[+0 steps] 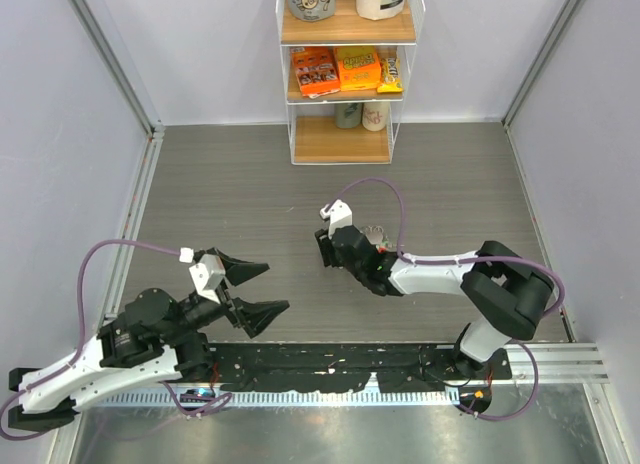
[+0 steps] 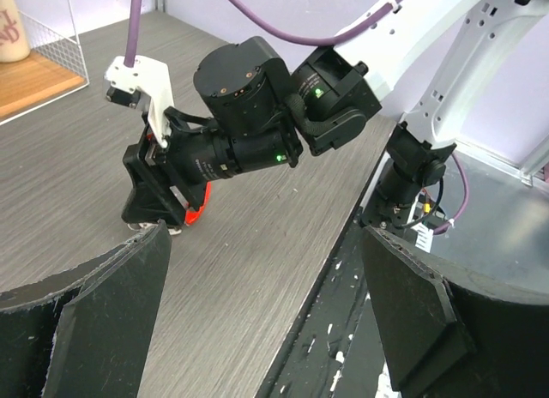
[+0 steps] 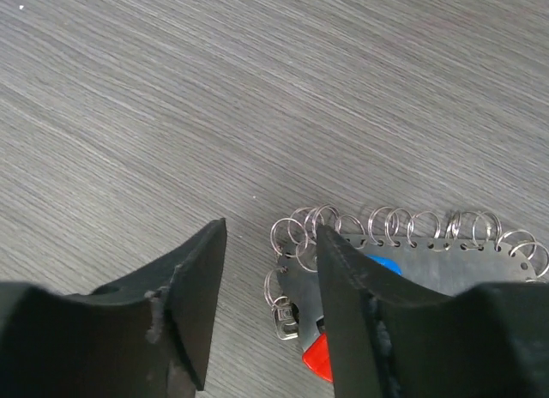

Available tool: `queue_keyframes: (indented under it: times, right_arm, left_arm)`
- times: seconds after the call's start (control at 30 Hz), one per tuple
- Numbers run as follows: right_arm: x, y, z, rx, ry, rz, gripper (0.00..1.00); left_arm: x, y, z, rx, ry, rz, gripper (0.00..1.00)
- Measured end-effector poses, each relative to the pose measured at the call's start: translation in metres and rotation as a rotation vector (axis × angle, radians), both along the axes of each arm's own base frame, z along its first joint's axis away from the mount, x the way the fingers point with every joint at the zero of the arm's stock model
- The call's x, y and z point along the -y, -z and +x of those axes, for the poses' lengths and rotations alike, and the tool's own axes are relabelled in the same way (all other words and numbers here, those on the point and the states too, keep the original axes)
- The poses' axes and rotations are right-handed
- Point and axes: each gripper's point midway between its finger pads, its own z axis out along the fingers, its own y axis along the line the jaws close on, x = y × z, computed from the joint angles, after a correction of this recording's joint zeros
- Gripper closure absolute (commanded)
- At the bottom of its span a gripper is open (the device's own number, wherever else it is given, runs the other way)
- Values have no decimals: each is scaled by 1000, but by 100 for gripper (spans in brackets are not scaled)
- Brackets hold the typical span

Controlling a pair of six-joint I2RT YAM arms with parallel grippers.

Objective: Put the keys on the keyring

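The right tool [image 1: 328, 252] is low over the tabletop [image 1: 230, 184], near its middle. Its jaws are moderately apart and nothing is between them. In the right wrist view its right finger [image 3: 352, 304] lies over a thin metal plate [image 3: 300, 282], which has a row of small wire rings [image 3: 412, 226] along its far edge. Just beyond this finger the head of the blue key [image 3: 383, 265] shows on the plate. Nearer to the camera is the red fob [image 3: 316, 361] of the keyring [image 2: 196, 216], with a small silvery piece [image 3: 283, 318], perhaps its link, just left of it. I cannot find the green key in any view. The left tool [image 1: 272, 287] hangs wide open at the near left, well apart from these things, and it holds nothing.

In my judgement the main danger is a wrong catch. The finger hides much of the plate, so if the jaws close here they may pinch the plate edge or a loose ring and not the keyring. All these parts are flat and thin on a smooth tabletop. A finger pressing down could push the plate and drag the key and the fob with it. The thin ring can also slip out from between the pads. The left tool is too far away to steady anything, so whatever gets pushed will simply slide.
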Motion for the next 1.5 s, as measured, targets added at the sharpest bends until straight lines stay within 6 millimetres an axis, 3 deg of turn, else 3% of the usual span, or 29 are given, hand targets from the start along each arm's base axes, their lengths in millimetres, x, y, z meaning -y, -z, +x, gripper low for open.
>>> queue_keyframes:
  times: [0.1,0.13,0.2,0.23,0.4,0.5,0.77,1.07,1.3,1.5]
  right_arm:
    - [-3,-3,-3,-11,-11,26,23]
    - [-3,-6,-5,-14,-16,32,21]
    - [0,-16,-9,-14,-22,41,1]
    - [2,-23,-11,-10,-25,50,5]
    - [16,-74,-22,32,-23,124,5]
    - [30,-94,-28,46,0,145,5]
    - [80,-106,-39,19,140,60,5]
    - [122,-141,-37,86,323,69,5]
    - [126,-196,-39,124,312,106,4]
    - [123,-222,-56,142,201,189,4]
  left_arm:
    - [0,3,1,-5,-7,13,0]
    - [0,4,2,-7,-10,18,1]
    - [0,7,3,-10,-18,28,1]
    - [0,8,4,-11,-23,34,0]
    - [2,16,10,-23,-46,74,1]
    - [3,19,14,-26,-65,95,0]
    - [-1,9,22,-21,-113,117,0]
    - [-3,9,24,-21,-132,117,0]
    - [-7,9,24,-17,-139,118,0]
    - [-10,8,24,-16,-144,115,0]
